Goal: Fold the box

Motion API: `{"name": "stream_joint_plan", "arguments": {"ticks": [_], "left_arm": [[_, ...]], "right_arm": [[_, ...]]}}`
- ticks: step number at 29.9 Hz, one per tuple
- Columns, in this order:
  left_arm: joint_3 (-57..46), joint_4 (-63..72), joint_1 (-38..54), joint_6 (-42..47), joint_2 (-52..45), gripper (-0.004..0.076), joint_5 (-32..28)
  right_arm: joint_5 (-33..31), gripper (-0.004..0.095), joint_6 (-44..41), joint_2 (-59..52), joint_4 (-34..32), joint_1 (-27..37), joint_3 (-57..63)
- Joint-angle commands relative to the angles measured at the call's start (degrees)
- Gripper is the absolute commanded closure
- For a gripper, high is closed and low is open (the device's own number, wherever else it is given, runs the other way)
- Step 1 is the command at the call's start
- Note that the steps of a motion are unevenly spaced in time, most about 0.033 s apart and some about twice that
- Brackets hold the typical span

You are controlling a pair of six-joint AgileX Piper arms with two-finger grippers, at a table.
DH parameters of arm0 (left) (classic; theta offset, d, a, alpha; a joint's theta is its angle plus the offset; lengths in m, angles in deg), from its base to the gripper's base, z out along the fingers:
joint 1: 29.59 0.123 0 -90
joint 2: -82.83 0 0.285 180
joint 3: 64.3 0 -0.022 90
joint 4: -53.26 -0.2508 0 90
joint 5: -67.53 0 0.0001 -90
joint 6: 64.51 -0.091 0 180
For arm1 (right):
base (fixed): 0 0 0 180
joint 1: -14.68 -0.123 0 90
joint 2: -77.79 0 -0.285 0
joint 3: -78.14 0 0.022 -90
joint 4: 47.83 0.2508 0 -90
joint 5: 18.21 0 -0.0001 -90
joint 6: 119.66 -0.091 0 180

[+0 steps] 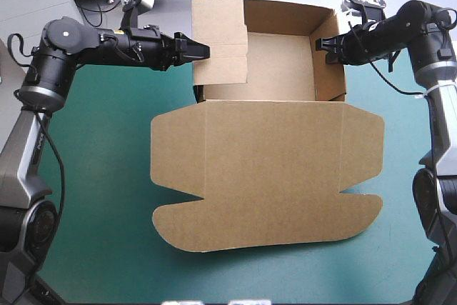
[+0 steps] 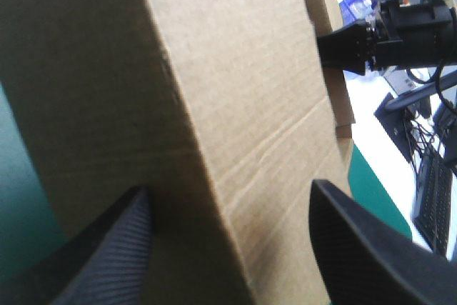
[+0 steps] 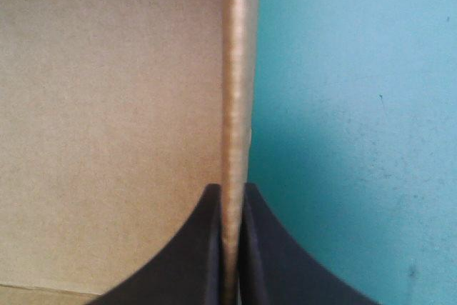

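The brown box (image 1: 278, 62) stands as an open tray at the table's far side, its lid (image 1: 264, 169) lying flat toward the front. A left wall flap (image 1: 220, 41) is folded inward over the tray. My left gripper (image 1: 202, 51) is at this flap's outer side. In the left wrist view it (image 2: 230, 189) is open, and the flap's folded board (image 2: 235, 69) stands between the spread fingers. My right gripper (image 1: 320, 44) pinches the right wall's top edge. In its own view it (image 3: 230, 189) is shut on that thin wall (image 3: 235, 69), with the tray floor (image 3: 107, 105) to one side.
The teal-green cover (image 1: 100, 176) lies bare left of the lid and also along the front edge (image 1: 285, 276). Outside the right wall there is bare cover (image 3: 357, 105). The right gripper (image 2: 346, 41) shows beyond the flap in the left wrist view.
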Motion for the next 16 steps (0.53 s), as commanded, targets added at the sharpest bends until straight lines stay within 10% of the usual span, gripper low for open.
{"name": "stream_joint_plan", "arguments": {"ticks": [1,16], "left_arm": [[5.14,1.52,-1.02,3.17,0.51,0.0269,2.72],[13.40,-16.09,-3.41,12.08,4.48,0.0270,7.60]], "right_arm": [[3.71,0.0910,-1.45,-3.13,0.48,-1.84,-1.46],[3.56,0.0910,-5.42,-3.13,-6.32,-5.21,-1.55]]}}
